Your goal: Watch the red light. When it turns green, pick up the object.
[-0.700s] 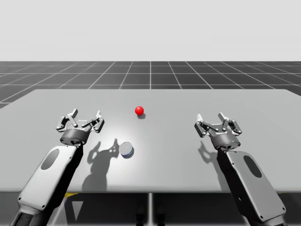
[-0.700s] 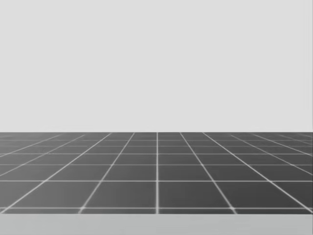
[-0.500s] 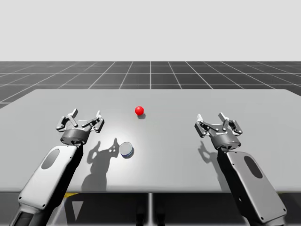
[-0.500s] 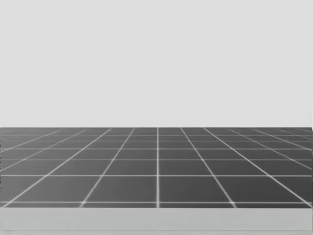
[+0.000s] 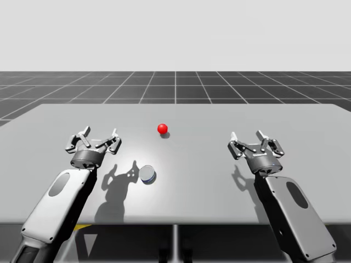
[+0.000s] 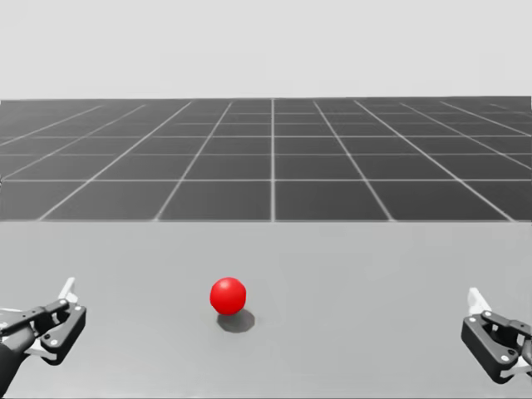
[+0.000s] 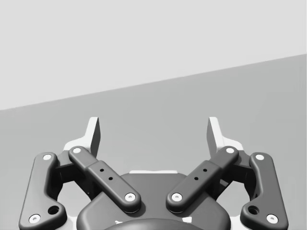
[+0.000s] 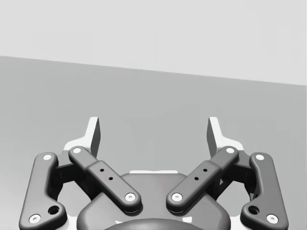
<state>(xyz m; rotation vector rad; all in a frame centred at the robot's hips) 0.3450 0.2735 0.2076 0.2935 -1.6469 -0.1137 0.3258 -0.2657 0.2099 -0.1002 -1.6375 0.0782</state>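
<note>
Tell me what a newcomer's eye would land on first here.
The bright red light stands out most, a small ball near the middle of the grey table. Next come the left end effector and the right end effector, both open and holding nothing, one at each side. A small round object with a blue side lies on the table between the red light and the left arm.

My left arm [image 5: 57,197] and right arm [image 5: 293,211] reach forward side by side, well apart. The left gripper [image 5: 100,133] and the right gripper [image 5: 245,135] both tilt up and away from me, each with its fingers spread wide.
</note>
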